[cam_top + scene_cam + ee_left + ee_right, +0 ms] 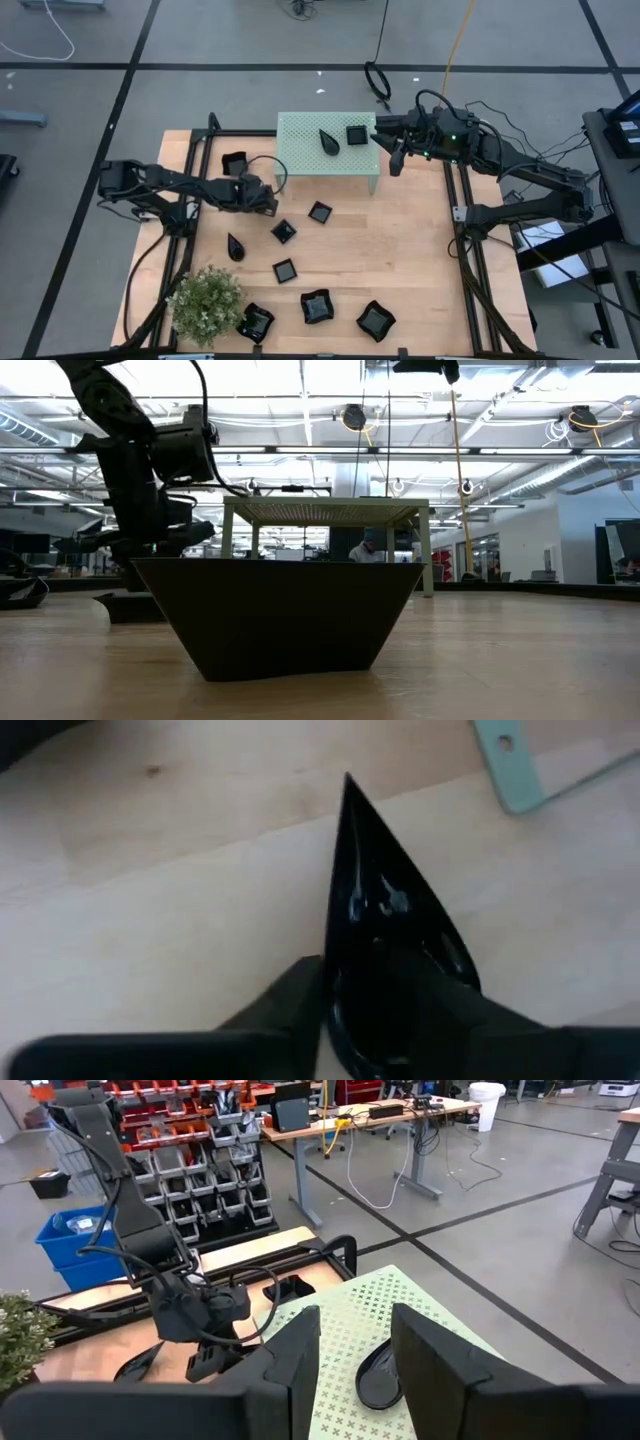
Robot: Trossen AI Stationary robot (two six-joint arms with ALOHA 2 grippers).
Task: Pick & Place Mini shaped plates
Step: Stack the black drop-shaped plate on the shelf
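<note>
Your left gripper point(365, 1010) was closing on a teardrop plate point(385, 920) at centre-left of the high view, ready for lifting to the stand point(300, 150); your right gripper point(355, 1370) waited open, upper right, above 2 placed plates.

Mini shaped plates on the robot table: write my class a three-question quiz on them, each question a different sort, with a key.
1. How many black plates sit on the mint-green stand?
2. True or false: the left gripper straddles a teardrop plate.
3. The plant stands at which side of the table? A) left arm's B) right arm's

Key: 1. Two, a teardrop and a square. 2. True. 3. A.
</note>
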